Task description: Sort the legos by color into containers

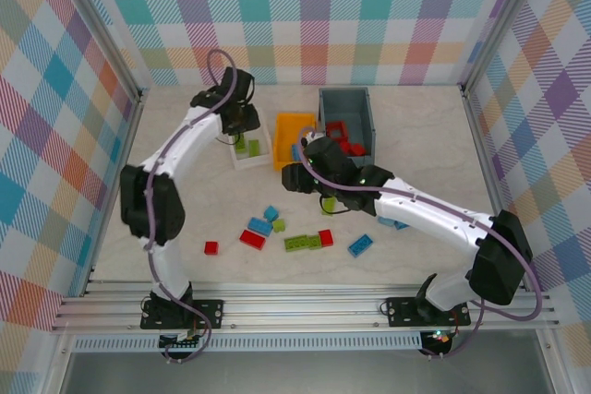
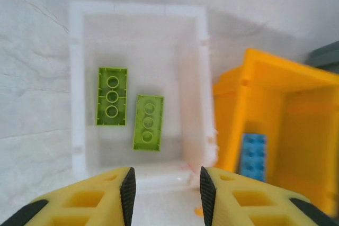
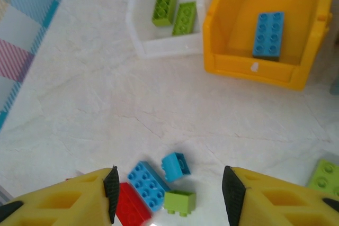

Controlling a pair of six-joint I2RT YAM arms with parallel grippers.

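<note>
My left gripper (image 2: 165, 191) hangs open and empty over the near end of the white container (image 2: 137, 8), which holds two lime legos (image 2: 112, 96) (image 2: 149, 122). Beside it the orange container (image 2: 233, 109) holds one blue lego (image 2: 253, 156). My right gripper (image 3: 170, 191) is open above the table, with nothing between its fingers. Below it lie a blue brick (image 3: 148, 183), a small cyan brick (image 3: 176, 165), a small lime brick (image 3: 180, 202) and a red brick (image 3: 132, 205). The dark grey container (image 1: 346, 97) holds red legos (image 1: 342, 136).
More loose legos lie near the front of the table: a red one (image 1: 211, 247), a lime one (image 1: 297, 243), another red (image 1: 325, 237), a blue one (image 1: 361, 245), and a lime one (image 1: 328, 205) under the right arm. Checked walls close the table on three sides.
</note>
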